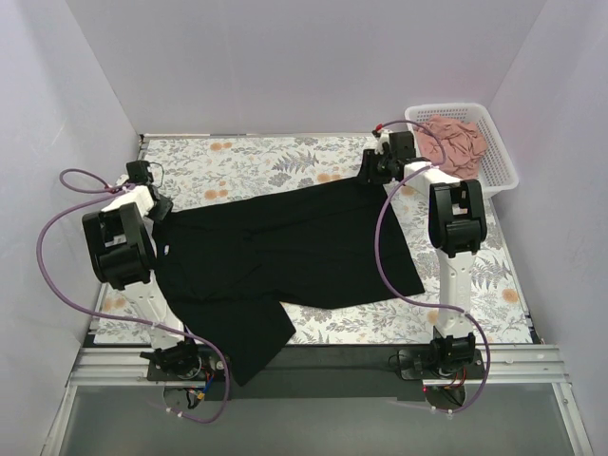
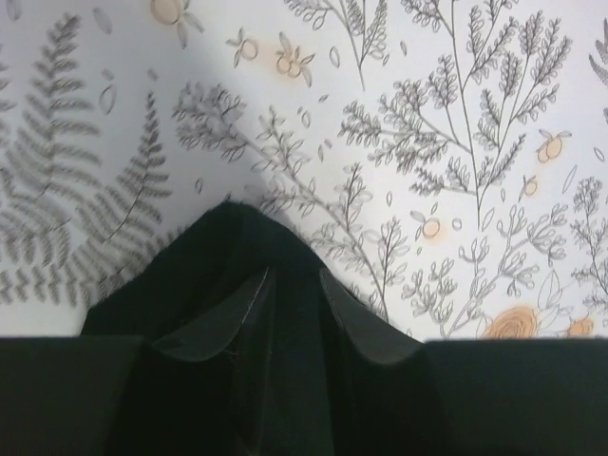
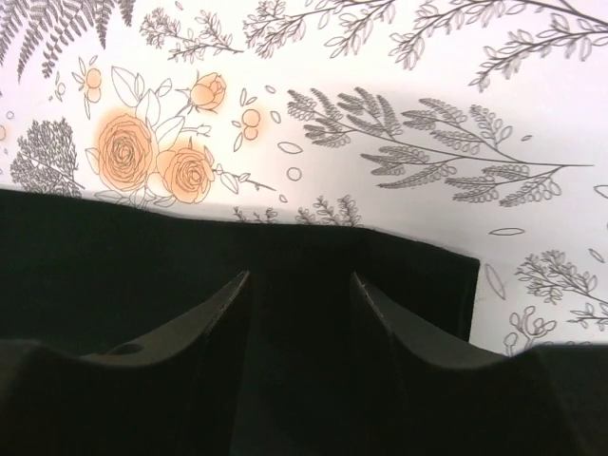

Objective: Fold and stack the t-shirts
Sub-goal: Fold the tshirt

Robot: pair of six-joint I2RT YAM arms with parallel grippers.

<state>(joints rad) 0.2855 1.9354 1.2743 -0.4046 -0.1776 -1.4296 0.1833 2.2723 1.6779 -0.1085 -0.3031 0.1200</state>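
Note:
The black t-shirt (image 1: 285, 247) lies spread across the floral mat, and one part hangs over the near edge. My left gripper (image 1: 160, 211) is at its left corner. In the left wrist view the jaws (image 2: 294, 271) are closed in on a raised fold of the black t-shirt (image 2: 237, 233), which peaks just past the fingertips. My right gripper (image 1: 367, 171) is at the far right corner. There the jaws (image 3: 299, 275) stand apart over the flat black t-shirt (image 3: 114, 256) near its edge. The pink t-shirt (image 1: 454, 142) sits crumpled in the basket.
The white lattice basket (image 1: 505, 163) stands at the far right corner, just behind my right arm. The floral mat (image 1: 256, 160) shows bare beyond the shirt and along the right side. Grey walls close in the table on three sides.

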